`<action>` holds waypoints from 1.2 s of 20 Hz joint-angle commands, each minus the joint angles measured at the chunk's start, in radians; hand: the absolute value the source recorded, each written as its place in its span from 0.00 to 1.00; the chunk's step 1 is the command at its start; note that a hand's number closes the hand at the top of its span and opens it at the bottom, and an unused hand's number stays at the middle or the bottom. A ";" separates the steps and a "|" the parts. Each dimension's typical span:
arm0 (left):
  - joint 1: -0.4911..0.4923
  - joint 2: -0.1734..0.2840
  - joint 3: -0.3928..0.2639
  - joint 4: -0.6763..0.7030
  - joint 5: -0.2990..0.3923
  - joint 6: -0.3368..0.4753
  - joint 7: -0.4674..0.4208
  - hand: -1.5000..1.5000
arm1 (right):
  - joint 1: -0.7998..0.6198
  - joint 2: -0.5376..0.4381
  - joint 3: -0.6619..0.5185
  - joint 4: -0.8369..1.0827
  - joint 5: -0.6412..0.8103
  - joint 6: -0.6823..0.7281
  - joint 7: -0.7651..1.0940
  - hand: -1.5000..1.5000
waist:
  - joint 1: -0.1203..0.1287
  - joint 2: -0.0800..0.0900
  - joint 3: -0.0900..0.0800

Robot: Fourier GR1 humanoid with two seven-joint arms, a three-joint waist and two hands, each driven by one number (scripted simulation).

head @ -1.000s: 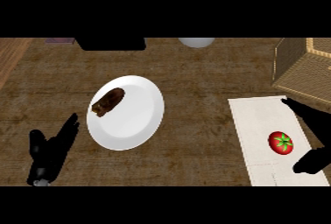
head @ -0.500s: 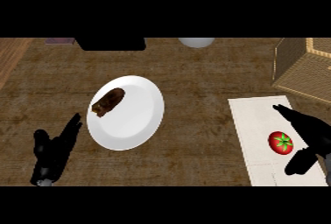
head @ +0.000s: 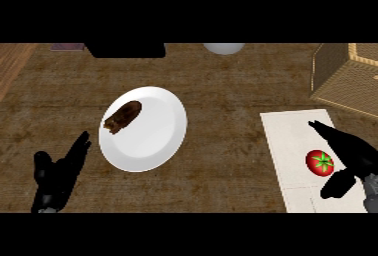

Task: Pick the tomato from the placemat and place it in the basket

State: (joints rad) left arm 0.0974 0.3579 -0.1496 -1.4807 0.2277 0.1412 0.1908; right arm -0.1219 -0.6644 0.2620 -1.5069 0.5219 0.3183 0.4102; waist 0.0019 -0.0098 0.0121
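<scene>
A red tomato with a green stem lies on the pale placemat at the right of the counter. My right hand arches over it, fingers stretched past its far side and the thumb below it, open and not closed on it. The woven basket stands at the far right, beyond the placemat. My left hand rests open at the lower left, fingers pointing up toward the plate.
A white plate with a brown piece of food sits left of centre. A pale round object and a dark block stand along the counter's far edge. A wooden strip runs along the left side.
My right hand has moved left over the placemat and now brackets the tomato. The tomato and my left hand have stayed in place.
</scene>
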 commanded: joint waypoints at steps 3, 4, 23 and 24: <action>-0.043 -0.023 -0.005 0.092 -0.013 0.014 0.106 0.50 | -0.018 -0.011 0.007 0.044 0.047 0.010 -0.087 1.00 | -0.003 0.012 -0.012; 0.007 -0.030 -0.018 0.063 -0.009 -0.003 0.077 0.50 | 0.023 0.006 0.035 0.074 0.114 -0.075 -0.129 1.00 | 0.000 0.011 -0.011; -0.003 -0.054 -0.014 0.083 -0.029 -0.041 0.051 0.50 | -0.430 0.480 0.117 0.268 0.379 -0.102 0.445 1.00 | 0.041 0.018 -0.013; -0.015 -0.041 -0.003 0.066 -0.046 -0.014 0.077 0.50 | -0.462 0.502 0.111 0.290 0.412 -0.159 0.455 1.00 | 0.040 0.018 -0.012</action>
State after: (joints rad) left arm 0.0616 0.3287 -0.1380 -1.4672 0.1958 0.1070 0.2081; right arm -0.4541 -0.2860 0.3664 -1.2907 0.8552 0.2257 0.7328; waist 0.0385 -0.0025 0.0111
